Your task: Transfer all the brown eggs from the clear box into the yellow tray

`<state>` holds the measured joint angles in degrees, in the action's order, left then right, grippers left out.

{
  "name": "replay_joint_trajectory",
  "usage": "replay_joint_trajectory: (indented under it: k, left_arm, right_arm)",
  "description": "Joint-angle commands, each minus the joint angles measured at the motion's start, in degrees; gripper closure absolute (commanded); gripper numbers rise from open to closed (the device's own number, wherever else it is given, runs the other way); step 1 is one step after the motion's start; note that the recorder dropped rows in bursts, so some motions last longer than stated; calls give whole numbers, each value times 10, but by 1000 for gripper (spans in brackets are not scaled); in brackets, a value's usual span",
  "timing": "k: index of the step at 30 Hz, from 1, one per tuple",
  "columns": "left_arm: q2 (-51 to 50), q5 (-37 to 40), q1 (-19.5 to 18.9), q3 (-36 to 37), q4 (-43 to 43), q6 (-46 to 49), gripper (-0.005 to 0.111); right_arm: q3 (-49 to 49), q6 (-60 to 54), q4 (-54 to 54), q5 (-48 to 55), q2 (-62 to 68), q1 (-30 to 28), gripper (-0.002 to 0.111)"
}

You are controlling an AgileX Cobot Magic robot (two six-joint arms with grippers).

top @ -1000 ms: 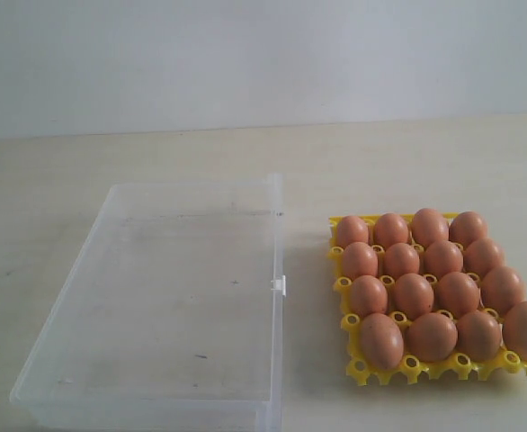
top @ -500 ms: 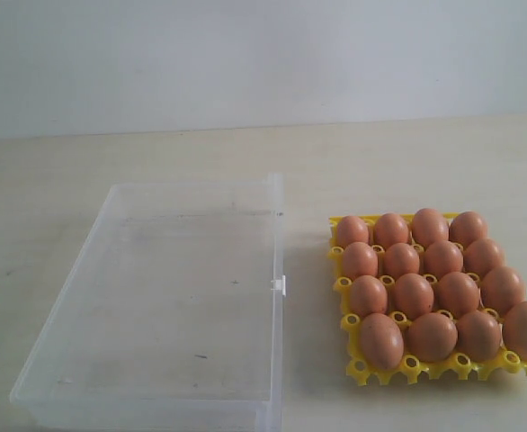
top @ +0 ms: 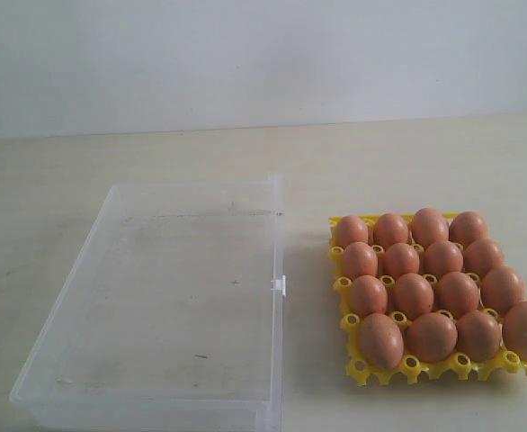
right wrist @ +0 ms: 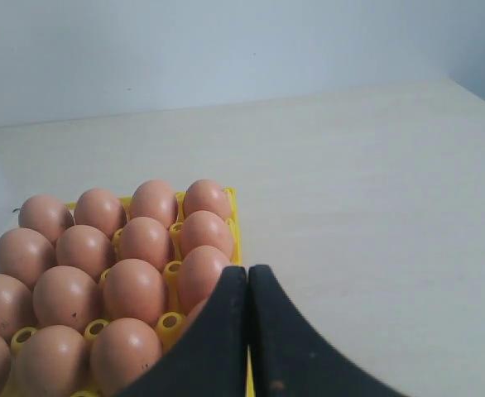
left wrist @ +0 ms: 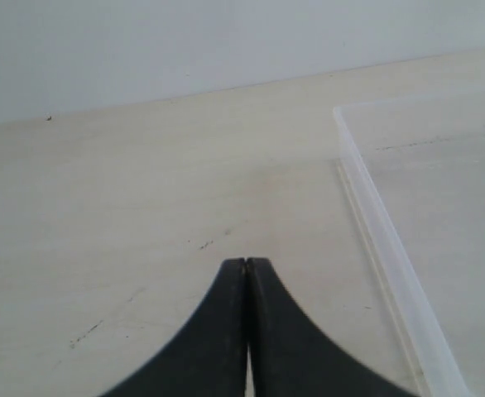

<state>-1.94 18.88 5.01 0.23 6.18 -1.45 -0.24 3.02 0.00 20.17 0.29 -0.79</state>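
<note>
- The clear box (top: 174, 297) is lying on the tabletop (top: 407, 153), taking up the lower left of the exterior view.
- A small clasp tab (top: 279, 285) is projecting from the box's long right edge, toward the yellow tray (top: 412, 367).
- The yellow tray is sitting in the lower right of the exterior view, near the box but not touching it.
- The brown eggs (top: 414, 292) are all resting in the tray. Sixteen are standing in four rows of four, one per cell.
- The left claw (left wrist: 247, 263) is showing its two black fingers pressed together, with nothing between them. It is hanging over bare tabletop, with the box's rim running along the right side of the left wrist view.
- The right claw (right wrist: 247, 271) is also showing its fingers pressed together and is pinching nothing. In the right wrist view its tips are overlapping the tray's right edge, with the eggs filling the lower left of that frame.
</note>
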Motion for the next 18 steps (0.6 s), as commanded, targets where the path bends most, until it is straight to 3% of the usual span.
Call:
replay_joint_trajectory:
  k: [1,18]
  left_arm:
    - [0,-8,2,-2,-2,-2,107]
    - [0,-8,2,-2,-4,-2,107]
  right_arm:
    - [2,1,-4,-10,-3,-2,108]
    - [2,1,-4,-10,-3,-2,108]
